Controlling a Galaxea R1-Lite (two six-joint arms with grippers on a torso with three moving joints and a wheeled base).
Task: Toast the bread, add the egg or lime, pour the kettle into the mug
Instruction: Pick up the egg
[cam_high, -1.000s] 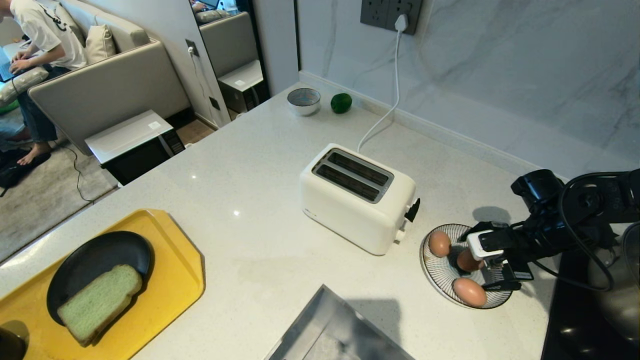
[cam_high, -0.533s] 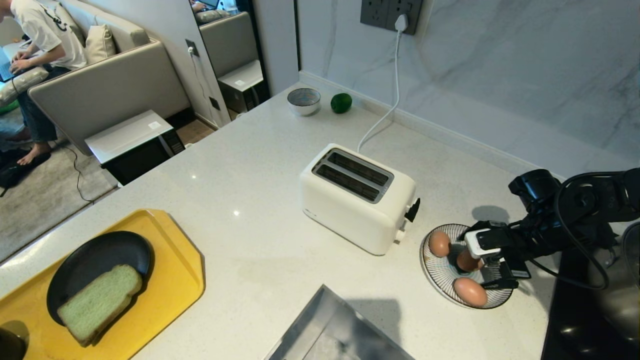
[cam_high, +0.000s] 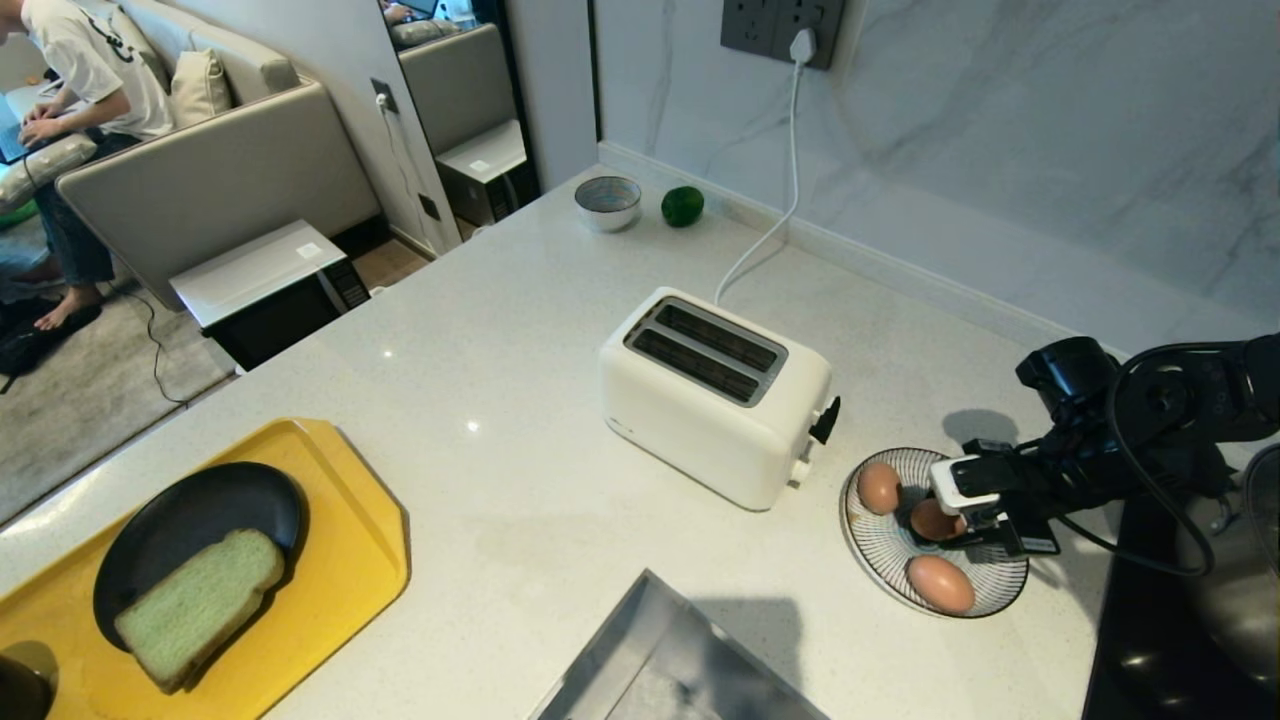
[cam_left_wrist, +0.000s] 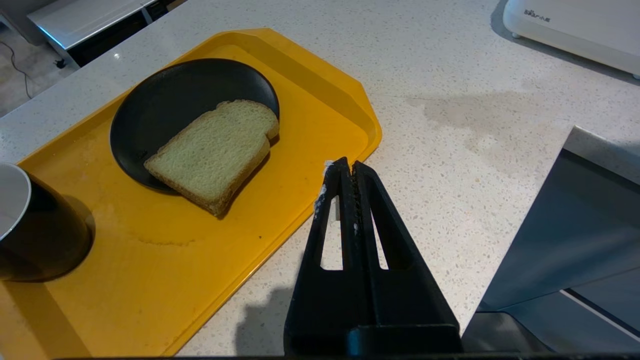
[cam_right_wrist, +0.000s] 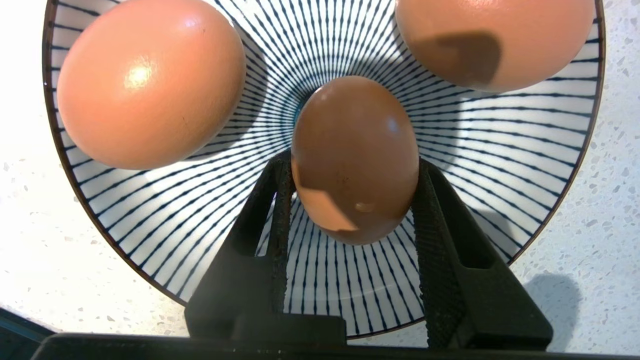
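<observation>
Reaching down into the striped plate at the right of the worktop, the right end effector has its two fingers pressed against the sides of the middle egg, partly closed around it; the egg sits between two other eggs on the same plate. The left end effector hangs over the worktop just beside the yellow tray, its fingers shut together and empty. The bread lies half on the black plate on that tray, with the mug at the tray's near corner. The white toaster stands mid-worktop, both slots empty. The lime rests by the far wall next to a small grey bowl.
</observation>
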